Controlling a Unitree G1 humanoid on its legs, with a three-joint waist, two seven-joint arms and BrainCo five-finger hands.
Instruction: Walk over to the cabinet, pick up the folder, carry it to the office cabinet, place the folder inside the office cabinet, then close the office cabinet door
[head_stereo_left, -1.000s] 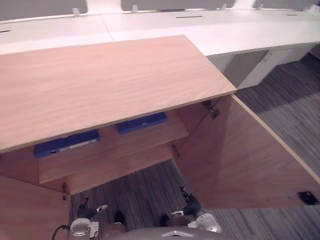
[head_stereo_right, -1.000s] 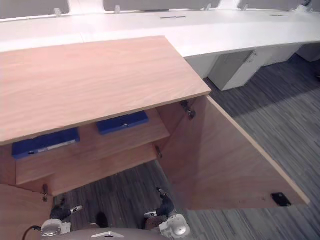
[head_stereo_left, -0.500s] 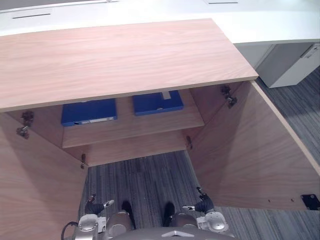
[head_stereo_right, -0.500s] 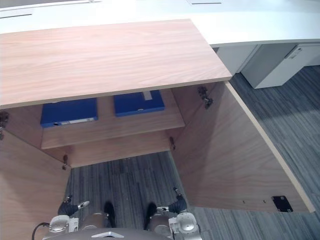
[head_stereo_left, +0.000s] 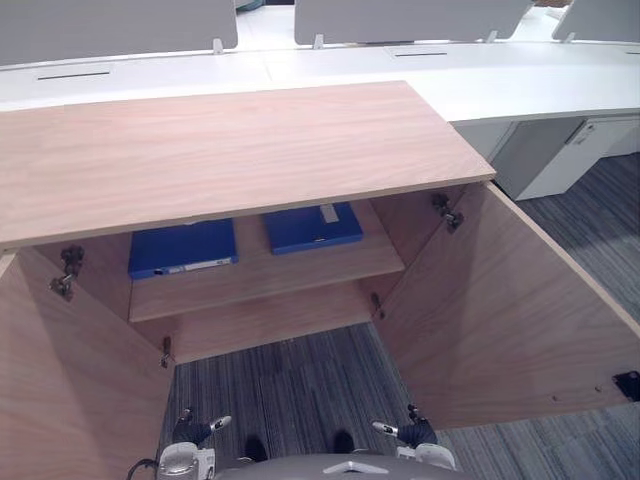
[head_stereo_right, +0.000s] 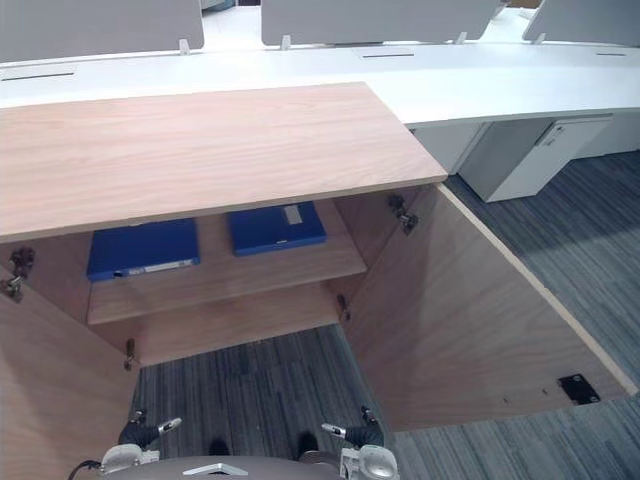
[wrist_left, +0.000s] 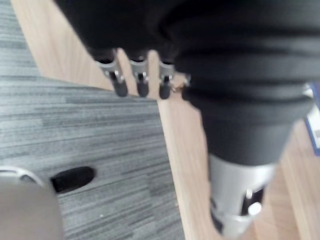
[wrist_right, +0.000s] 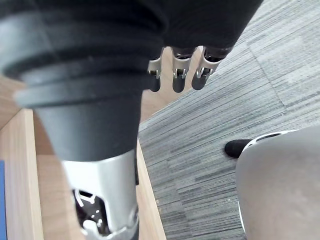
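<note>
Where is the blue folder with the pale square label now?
In both eye views the labelled blue folder lies flat on the shelf of the open cabinet, toward the robot's right, a second blue folder left of it.

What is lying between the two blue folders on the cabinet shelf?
Nothing lies there: a narrow strip of bare wooden shelf separates the left folder from the right folder, which carries a pale label. The left eye view shows this.

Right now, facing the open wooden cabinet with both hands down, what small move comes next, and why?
Probably raise the right hand to the open right wooden door and start swinging it shut: the left blue folder and the right blue folder already lie on the wooden shelf, and the left hand is empty too.
</note>
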